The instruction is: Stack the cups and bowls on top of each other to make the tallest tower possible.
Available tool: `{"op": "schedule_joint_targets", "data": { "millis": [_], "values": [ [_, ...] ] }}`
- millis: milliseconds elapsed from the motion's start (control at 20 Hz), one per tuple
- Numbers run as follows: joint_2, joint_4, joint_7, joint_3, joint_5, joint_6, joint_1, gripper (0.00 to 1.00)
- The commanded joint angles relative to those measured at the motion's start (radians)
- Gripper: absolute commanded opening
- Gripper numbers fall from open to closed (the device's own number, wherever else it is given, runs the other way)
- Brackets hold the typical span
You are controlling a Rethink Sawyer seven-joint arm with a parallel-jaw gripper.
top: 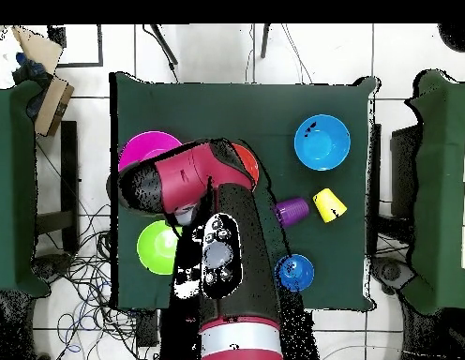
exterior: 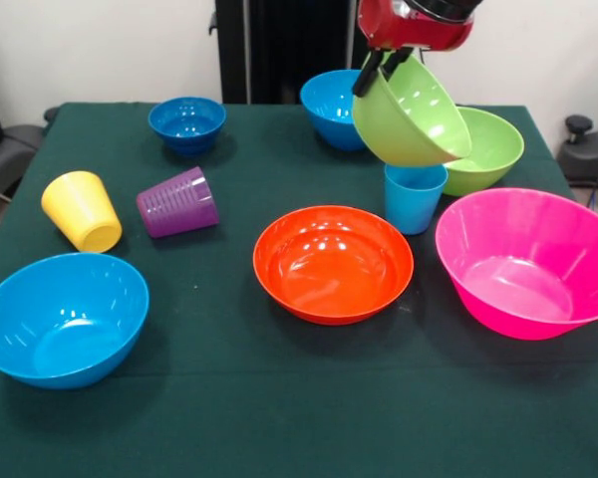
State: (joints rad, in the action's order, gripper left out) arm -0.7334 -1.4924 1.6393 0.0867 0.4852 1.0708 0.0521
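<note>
Going left to right in the front view: a big glossy light blue bowl (exterior: pixel 62 317) sits upright at the near left corner of the green cloth table (exterior: pixel 229 418). Behind it the yellow cup (exterior: pixel 82 210) lies tipped on its side, and just beside it the ribbed see-through purple cup (exterior: pixel 177 202) is on its side too. Further back is the small dark blue bowl (exterior: pixel 187 122), upright.

In the middle sits the orange bowl (exterior: pixel 333 263), wide, shallow and shiny. Behind it is a second light blue bowl (exterior: pixel 334 108), partly blocked by what I'm carrying.

My pincer (exterior: pixel 382 68) is clamped on the rim of a lime green bowl (exterior: pixel 411 114), which hangs tilted in the air right above the upright light blue cup (exterior: pixel 415 196). I can't tell if bowl and cup touch. Only the fingers and the red gripper housing above them show; the rest of me is cut off at the top edge.

Another lime green bowl (exterior: pixel 488 149) rests behind, half hidden by the lifted one. The large pink bowl (exterior: pixel 528 261) sits far right, its edge clipped by the frame.

From overhead my arm (top: pixel 227 244) covers the held bowl, the blue cup and most of the orange and pink bowls, so the grip only shows from the front.
</note>
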Motion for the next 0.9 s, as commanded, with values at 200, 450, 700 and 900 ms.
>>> {"op": "schedule_joint_targets", "data": {
  "millis": [200,450,700,900],
  "values": [
    [0.071,0.058,0.129,0.006,-0.035,0.1,-0.029,0.0],
    [0.074,0.073,0.124,0.0,-0.043,0.113,-0.039,0.0],
    [0.079,0.075,0.119,-0.003,-0.044,0.104,-0.047,0.0],
    [0.079,0.055,0.108,-0.002,-0.039,0.07,-0.05,0.0]
  ]
}}
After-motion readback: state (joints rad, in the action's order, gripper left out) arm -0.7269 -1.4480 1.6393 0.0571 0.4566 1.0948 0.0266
